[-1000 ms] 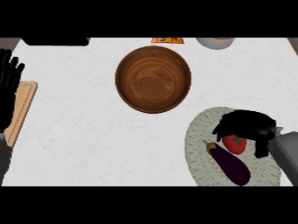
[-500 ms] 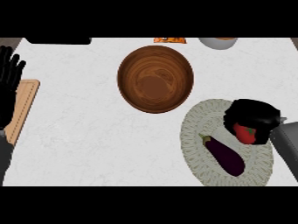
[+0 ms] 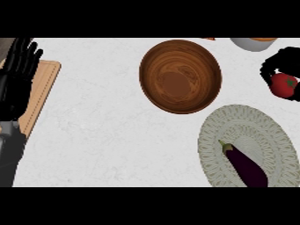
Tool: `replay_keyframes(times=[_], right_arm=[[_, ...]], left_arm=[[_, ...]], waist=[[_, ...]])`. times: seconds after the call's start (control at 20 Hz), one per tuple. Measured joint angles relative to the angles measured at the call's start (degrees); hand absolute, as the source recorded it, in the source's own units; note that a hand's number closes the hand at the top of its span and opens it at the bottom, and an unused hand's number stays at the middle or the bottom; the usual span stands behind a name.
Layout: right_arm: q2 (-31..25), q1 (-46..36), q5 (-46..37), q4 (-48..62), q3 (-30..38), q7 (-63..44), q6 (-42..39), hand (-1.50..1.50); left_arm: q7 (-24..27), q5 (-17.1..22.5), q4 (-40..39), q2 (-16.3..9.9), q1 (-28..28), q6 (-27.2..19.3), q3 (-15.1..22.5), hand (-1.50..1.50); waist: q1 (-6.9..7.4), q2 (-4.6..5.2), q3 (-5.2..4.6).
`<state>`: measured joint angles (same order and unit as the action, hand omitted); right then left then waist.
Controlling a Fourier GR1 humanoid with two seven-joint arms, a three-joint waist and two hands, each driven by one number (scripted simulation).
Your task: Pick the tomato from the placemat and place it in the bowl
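My right hand (image 3: pixel 294 61) hovers at the right edge, its black fingers curled round the red tomato (image 3: pixel 283 84), which is lifted off the placemat. The oval patterned placemat (image 3: pixel 243 127) lies lower right, below the hand. The brown wooden bowl (image 3: pixel 179 75) stands left of the hand, with nothing inside. My left hand (image 3: pixel 14 79) rests open at the far left, fingers up.
A dark purple eggplant (image 3: pixel 246 165) lies on the placemat. A wooden cutting board (image 3: pixel 43 92) sits under my left hand. A grey cup (image 3: pixel 253 42) stands at the top right, and an orange object peeks out at the top edge.
My right hand has closed on the tomato, lifted it off the placemat and carried it up and to the right. The view has shifted. The left hand stays still.
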<state>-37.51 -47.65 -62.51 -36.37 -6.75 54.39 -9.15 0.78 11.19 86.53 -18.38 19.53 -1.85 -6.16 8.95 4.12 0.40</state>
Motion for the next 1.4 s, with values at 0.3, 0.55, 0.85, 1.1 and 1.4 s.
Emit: replay_keyframes(times=[0.3, 0.55, 0.85, 1.1, 1.4], right_arm=[[-3.1, -7.4, 2.5, 6.8, 5.2, 0.3, 0.8, 1.50], [-4.2, -12.7, 6.0, 10.9, 8.3, 2.8, -0.1, 1.50], [-4.1, -18.8, 11.3, 14.2, 11.3, 4.3, -1.4, 1.50], [-2.6, -23.5, 15.7, 17.0, 12.3, 4.1, -5.0, 1.50], [0.0, -28.8, 18.3, 19.5, 10.9, 2.4, -9.6, 1.50]], left_arm=[[-0.3, -0.3, -0.3, 0.4, 1.2, 0.0, 0.9, 0.00], [-0.6, -0.5, -0.8, 0.7, 2.0, -0.1, 1.2, 0.00], [-0.7, -0.8, -1.5, 0.6, 2.0, -0.3, 0.9, 0.00], [-0.3, -1.4, -2.2, 1.0, 1.8, -0.9, 1.0, 0.00], [-0.1, -1.3, -3.0, 0.5, 1.4, -0.8, 0.3, 0.00]], waist=[[1.07, 0.34, 0.12], [0.96, 0.13, 0.10], [0.45, -0.54, -0.01], [-0.42, -1.15, -0.16], [-1.38, -1.78, -0.32]])
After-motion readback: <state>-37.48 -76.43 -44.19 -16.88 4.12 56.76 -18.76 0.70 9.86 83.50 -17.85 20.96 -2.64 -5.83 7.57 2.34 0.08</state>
